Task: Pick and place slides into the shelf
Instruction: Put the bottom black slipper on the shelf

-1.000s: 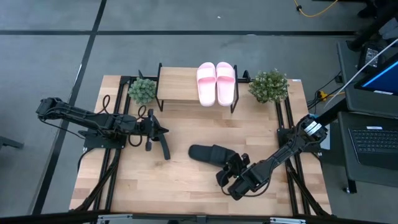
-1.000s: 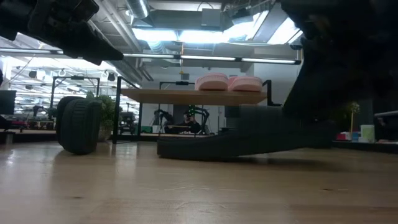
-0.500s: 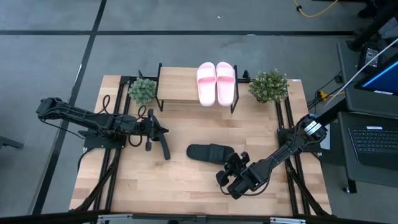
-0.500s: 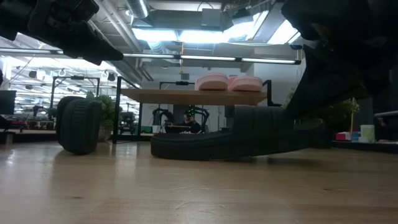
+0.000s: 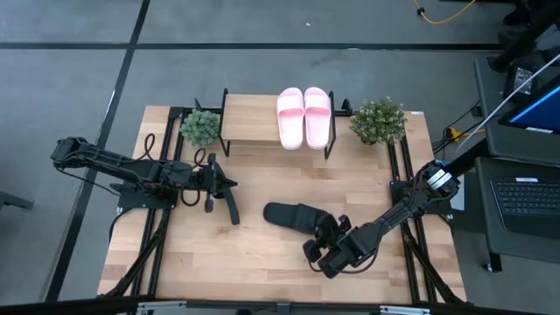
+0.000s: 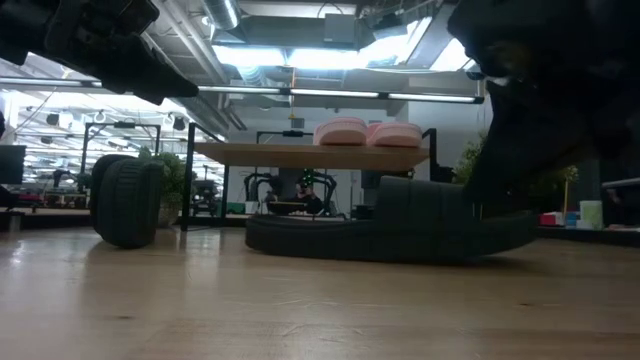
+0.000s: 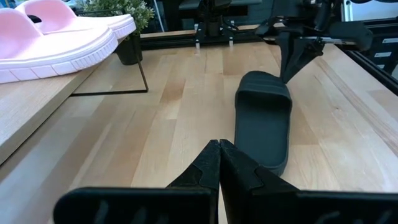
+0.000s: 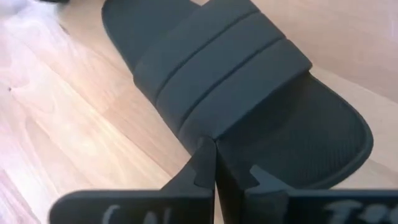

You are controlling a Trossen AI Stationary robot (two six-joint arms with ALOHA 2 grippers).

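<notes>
A: Where are the slides?

B: Two pink slides (image 5: 304,116) lie side by side on the shelf (image 5: 249,128), at the upper middle of the high view, toward the shelf's right end. One black slide (image 5: 293,215) lies flat on the table (image 5: 262,258), just below centre. No slide is at the left gripper (image 5: 229,200), left of centre.

A: Held?

B: The left gripper's fingers are pressed together, tips meeting in its wrist view. It holds nothing.

A: And the right gripper?

B: The right gripper (image 5: 325,234) sits at the flat black slide's right end, lower centre-right. Its fingers are closed tight, tips touching right at the slide's strap (image 8: 224,81) in its wrist view. It has no hold on the slide, which rests on the table.

A: Anything else?

B: A small plant (image 5: 200,127) beside each end of the shelf.
</notes>
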